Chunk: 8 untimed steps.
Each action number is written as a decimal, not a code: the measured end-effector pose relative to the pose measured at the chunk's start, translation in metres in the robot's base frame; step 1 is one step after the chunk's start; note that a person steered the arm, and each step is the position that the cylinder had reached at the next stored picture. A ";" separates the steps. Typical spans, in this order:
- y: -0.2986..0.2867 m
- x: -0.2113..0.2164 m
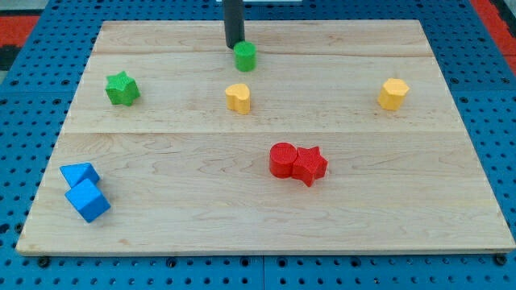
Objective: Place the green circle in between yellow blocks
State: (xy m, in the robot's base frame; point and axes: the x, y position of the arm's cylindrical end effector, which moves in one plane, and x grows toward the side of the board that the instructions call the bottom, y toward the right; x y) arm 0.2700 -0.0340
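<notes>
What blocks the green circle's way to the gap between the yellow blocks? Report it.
Nothing visible does. My tip sits at the green circle's top-left edge. The board between the left yellow block and the right yellow block holds no block; the red pair lies lower.

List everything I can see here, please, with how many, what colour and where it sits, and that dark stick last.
green circle: one, green, near the view's top, middle, just above the nearer yellow block.
green star: one, green, upper left of the view.
yellow blocks: two, yellow, one in the middle, one toward the view's right; exact shapes hard to make out.
red circle: one, red, lower middle, touching the red star.
red star: one, red, on the view's right side of the red circle.
blue blocks: two, blue, lower left, touching, one above the other.
wooden board: one, pale wood, holding all the blocks.
blue pegboard: one, blue, around the board.
my tip: one dark rod, at the green circle's top-left edge.
</notes>
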 end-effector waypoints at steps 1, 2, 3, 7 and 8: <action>0.018 0.039; 0.074 0.044; 0.089 0.048; 0.108 0.078; 0.107 0.089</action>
State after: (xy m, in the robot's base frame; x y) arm 0.3589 0.0733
